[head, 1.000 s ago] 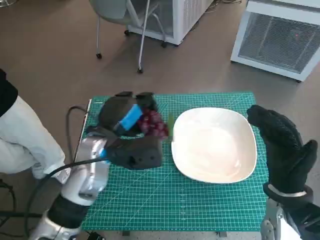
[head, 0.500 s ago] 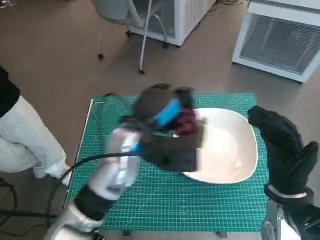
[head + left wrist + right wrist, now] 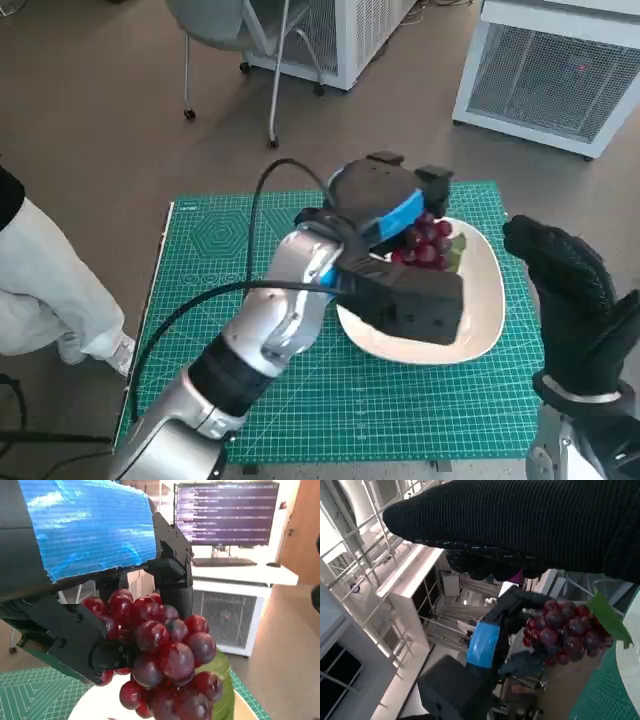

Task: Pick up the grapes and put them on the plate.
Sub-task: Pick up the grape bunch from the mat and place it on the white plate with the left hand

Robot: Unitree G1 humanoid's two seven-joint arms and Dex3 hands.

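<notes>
Holding: left hand point(image 3: 385, 215) grips the grapes point(image 3: 424, 243) up over the plate point(image 3: 487, 300).
Right hand point(image 3: 572, 300): holds nothing, fingers apart, beside the plate.
Risk: letting go from too high could make grapes bounce or roll off.

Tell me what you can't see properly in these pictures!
- Head view: the left hand and its forearm cover part of the white plate and part of the grapes.
- Left wrist view: the grapes' lower end is cut off by the picture's edge, so whether they touch the plate is unclear.
- Right wrist view: the right hand fills the top; its fingers hardly show.
</notes>
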